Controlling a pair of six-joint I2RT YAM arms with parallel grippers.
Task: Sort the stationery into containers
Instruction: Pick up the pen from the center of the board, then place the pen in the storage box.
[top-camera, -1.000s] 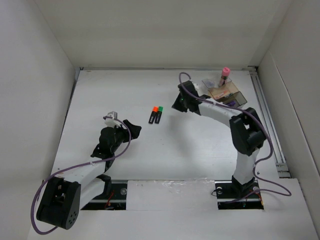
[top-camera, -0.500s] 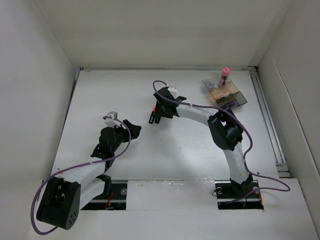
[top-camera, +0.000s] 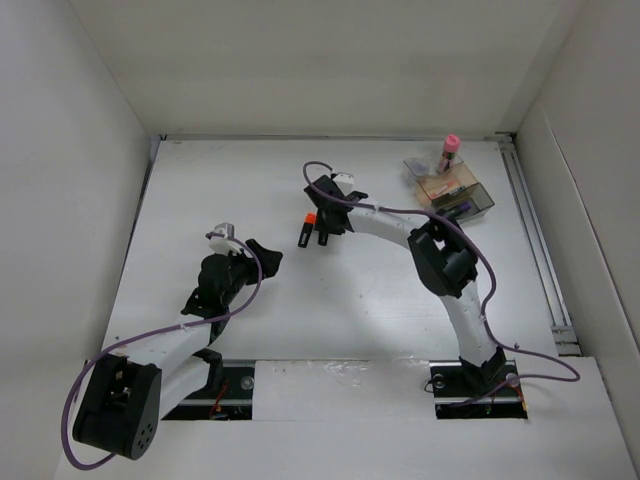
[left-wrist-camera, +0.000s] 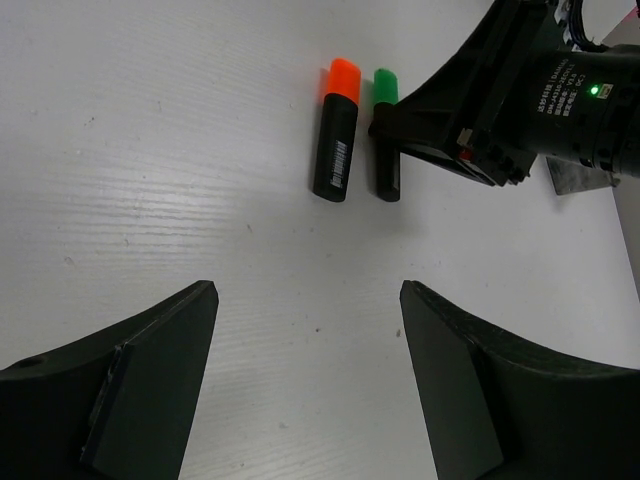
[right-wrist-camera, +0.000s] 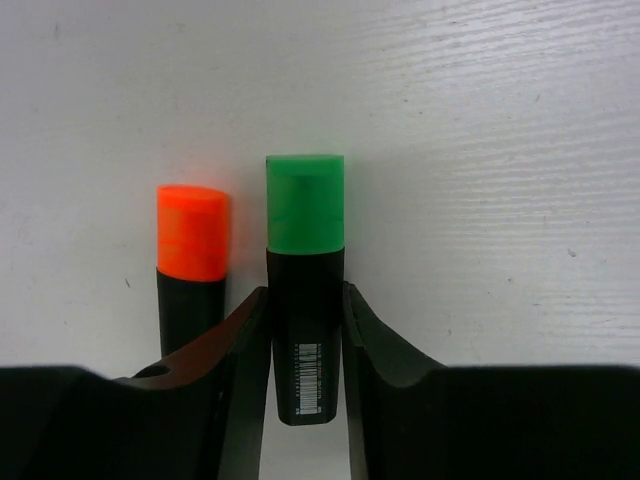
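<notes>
Top view: a white table (top-camera: 200, 200) with two robot arms and one clear brownish box (top-camera: 458, 190) at the far right. One pink-topped pen (top-camera: 449, 150) stands upright at the box's far end. Something purple lies inside, too small to identify.

Two stubby black highlighters lie side by side near the table's middle, parallel and just apart, caps pointing away from the arms. One is the orange-capped highlighter (right-wrist-camera: 192, 262); the other is the green-capped highlighter (right-wrist-camera: 305, 270), on its right. Both are well apart from the box.

Each barrel carries a small white barcode strip. The bars are visible, but no digits or brand name can be read. In the left wrist view, the camera housing on the right arm shows tiny white lettering, too small to read, and one lit green light.

The right gripper (right-wrist-camera: 305, 345) is down at table level, its two fingers (right-wrist-camera: 238, 370) closed snugly on either side of the green-capped highlighter's barrel, which lies on the table.

The left gripper (left-wrist-camera: 305, 385) hangs near the highlighters, its fingers spread wide and holding nothing.
</notes>
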